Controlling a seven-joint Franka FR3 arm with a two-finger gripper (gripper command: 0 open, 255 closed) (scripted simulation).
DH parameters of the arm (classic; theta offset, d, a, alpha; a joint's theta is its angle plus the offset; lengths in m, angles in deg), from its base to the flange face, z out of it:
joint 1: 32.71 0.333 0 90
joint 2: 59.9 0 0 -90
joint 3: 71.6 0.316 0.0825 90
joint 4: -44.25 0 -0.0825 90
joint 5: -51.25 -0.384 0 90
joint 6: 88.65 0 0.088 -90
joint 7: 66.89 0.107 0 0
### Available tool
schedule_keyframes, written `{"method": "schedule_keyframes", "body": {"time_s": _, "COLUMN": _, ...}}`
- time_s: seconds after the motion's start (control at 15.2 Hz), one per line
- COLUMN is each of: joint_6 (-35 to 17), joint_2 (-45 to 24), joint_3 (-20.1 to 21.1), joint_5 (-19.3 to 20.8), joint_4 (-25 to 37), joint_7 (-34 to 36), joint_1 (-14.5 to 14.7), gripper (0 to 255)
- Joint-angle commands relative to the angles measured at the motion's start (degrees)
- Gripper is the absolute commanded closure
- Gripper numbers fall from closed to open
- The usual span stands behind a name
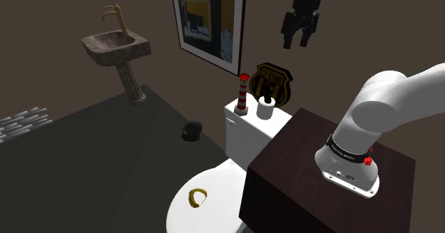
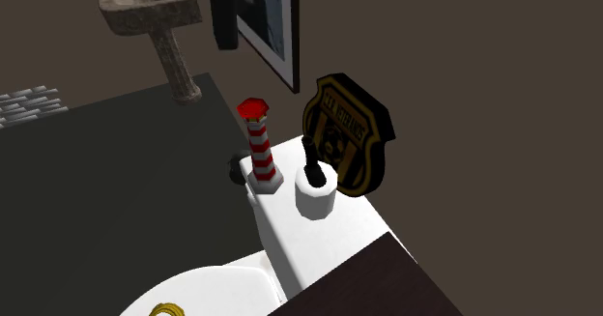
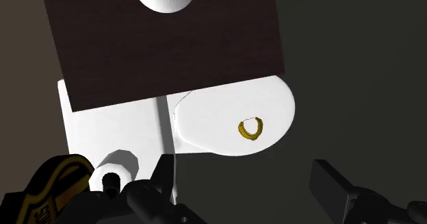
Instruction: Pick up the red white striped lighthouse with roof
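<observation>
the lighthouse stands upright on the toilet tank, just beside a white cup. the claw hangs open and empty well above the tank. the lighthouse looks rigid, light and easily tipped; best pinched mid-height on its striped shaft.

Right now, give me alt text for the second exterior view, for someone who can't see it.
A red and white striped lighthouse stands upright on a white toilet tank, beside a small white cup and a black and gold badge. A pedestal sink stands behind.
</observation>
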Motion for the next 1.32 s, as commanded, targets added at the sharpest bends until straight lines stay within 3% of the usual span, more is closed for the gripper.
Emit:
{"method": "schedule_keyframes", "body": {"time_s": 0.0, "joint_6": 0.0, "joint_2": 0.0, "joint_3": 0.0, "joint_5": 0.0, "joint_4": 0.0, "joint_7": 0.0, "joint_1": 0.0, "gripper": 0}}
{"method": "schedule_keyframes", "body": {"time_s": 0.59, "joint_6": -7.0, "joint_2": -22.0, "joint_3": -7.6, "joint_5": 2.0, "joint_4": 7.8, "joint_7": -13.0, "joint_1": 1.0, "gripper": 0}}
{"method": "schedule_keyframes", "body": {"time_s": 1.25, "joint_6": -8.8, "joint_2": -49.0, "joint_3": -12.1, "joint_5": -0.9, "joint_4": 24.2, "joint_7": -26.9, "joint_1": 1.0, "gripper": 0}}
